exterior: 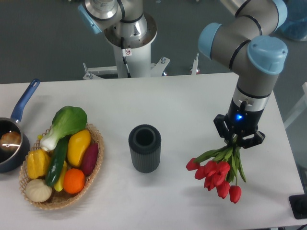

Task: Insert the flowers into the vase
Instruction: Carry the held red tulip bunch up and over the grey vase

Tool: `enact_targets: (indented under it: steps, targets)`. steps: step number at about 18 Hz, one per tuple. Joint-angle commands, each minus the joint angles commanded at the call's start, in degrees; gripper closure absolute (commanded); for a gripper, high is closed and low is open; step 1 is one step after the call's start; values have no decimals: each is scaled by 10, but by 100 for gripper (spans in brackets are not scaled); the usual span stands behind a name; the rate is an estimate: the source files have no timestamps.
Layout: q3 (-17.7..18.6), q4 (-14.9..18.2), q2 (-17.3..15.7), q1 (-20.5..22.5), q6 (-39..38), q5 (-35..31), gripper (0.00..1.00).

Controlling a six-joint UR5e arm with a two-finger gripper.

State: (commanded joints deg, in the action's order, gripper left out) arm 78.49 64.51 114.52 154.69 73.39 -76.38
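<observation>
The flowers (pixel 218 175) hang at the bench's (pixel 182 100) right side, stems pinched in the narrowly closed end effector (pixel 237 142). Their long axis slants, red heads pointing down and left, stems up toward the fingers. The vase (pixel 144 148) stands upright well to their left, mouth open upward, beside a basket (pixel 96 163) of vegetables.

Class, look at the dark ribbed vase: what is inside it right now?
The vase looks empty: only its dark inside shows, though the bottom is too dark to check. The flowers hang outside it, held in the gripper.
</observation>
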Motion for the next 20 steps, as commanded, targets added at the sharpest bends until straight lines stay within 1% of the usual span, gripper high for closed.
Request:
enact_targets:
  steps: [3, 6, 8, 10, 12, 14, 15, 17, 20]
  targets:
    - [3, -1, -2, -2, -3, -2, 90]
    - [2, -1, -3, -3, -24, 0, 89]
    - [4, 0, -8, -12, -32, 12, 90]
    - [5, -1, -18, -11, -50, 39, 90]
    - [15, -3, -32, -8, -68, 84, 90]
    - [33, -22, -36, 5, -71, 137, 91]
    - [36, -31, -36, 13, -73, 167, 91]
    - [43, -34, -37, 32, -83, 239, 93]
    - [62, -35, -53, 57, -95, 336, 94]
